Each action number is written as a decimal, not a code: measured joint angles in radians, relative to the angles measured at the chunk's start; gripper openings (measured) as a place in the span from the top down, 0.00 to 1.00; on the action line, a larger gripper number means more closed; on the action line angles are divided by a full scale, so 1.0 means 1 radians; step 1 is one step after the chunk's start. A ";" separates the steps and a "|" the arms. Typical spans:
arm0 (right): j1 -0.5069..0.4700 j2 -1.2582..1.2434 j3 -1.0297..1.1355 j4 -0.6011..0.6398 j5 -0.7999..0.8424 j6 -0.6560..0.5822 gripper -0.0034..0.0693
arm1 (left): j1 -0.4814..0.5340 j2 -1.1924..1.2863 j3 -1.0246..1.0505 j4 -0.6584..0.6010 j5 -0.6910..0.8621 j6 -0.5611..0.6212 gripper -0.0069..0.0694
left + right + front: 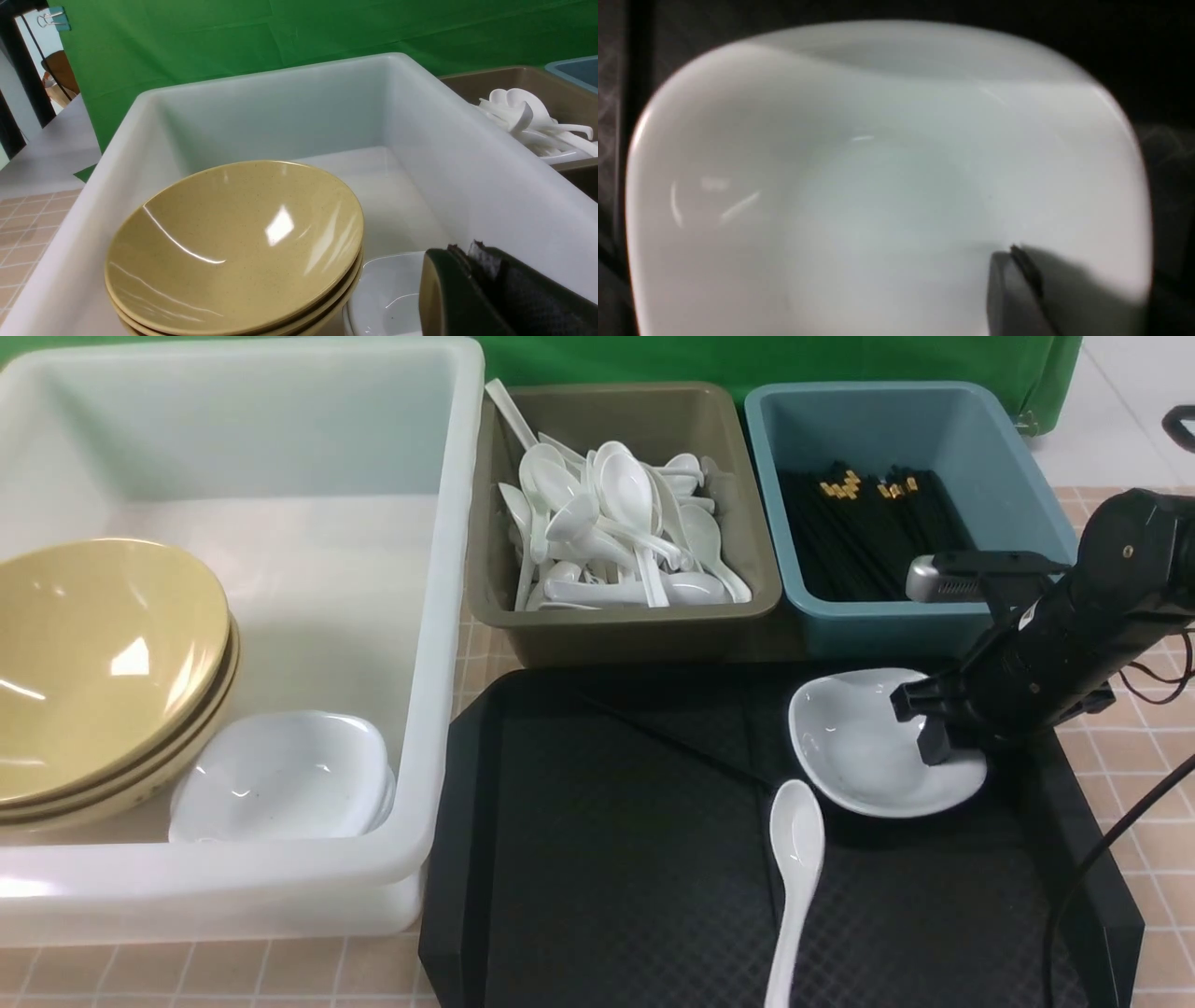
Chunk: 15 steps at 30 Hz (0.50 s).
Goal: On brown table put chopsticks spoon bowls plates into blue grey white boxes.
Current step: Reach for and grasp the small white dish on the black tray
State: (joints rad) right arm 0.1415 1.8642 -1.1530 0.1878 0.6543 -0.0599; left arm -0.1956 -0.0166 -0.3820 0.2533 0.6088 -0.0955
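On the black tray (607, 821), the right end effector (934, 742) sits at the right-hand rim of a white plate (859, 747). One finger is inside the dish, likely to pinch its thin edge; whether it has closed I cannot tell. The white box (439, 616), where stacked plates (280, 775) lie, looks like its destination. The left end effector (462, 254) hangs closed and empty in front of that box.

Black textured tray (607, 859) in front; green cloth (747, 359) hangs behind
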 joint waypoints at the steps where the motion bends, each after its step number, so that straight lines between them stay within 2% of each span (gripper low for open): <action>1: -0.001 0.001 -0.001 0.006 -0.002 -0.006 0.62 | 0.000 0.000 0.000 0.000 0.000 0.000 0.90; 6: -0.001 -0.032 -0.001 0.025 0.044 -0.093 0.67 | 0.000 0.000 0.000 0.000 0.001 0.000 0.90; 7: -0.001 -0.078 0.001 0.025 0.093 -0.123 0.75 | 0.000 0.000 0.000 0.000 0.001 0.000 0.90; 9: 0.001 -0.151 0.002 0.027 0.120 -0.146 0.83 | 0.000 0.000 0.000 0.000 0.001 -0.001 0.90; 14: 0.039 -0.321 0.004 0.043 0.110 -0.170 0.86 | 0.000 0.000 0.000 0.000 0.000 -0.001 0.90; 15: 0.084 -0.379 -0.003 0.088 0.087 -0.201 0.86 | 0.000 0.000 0.000 0.000 0.000 -0.001 0.90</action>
State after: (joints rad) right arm 0.2252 1.4851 -1.1561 0.2762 0.7413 -0.2607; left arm -0.1956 -0.0166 -0.3820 0.2536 0.6086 -0.0966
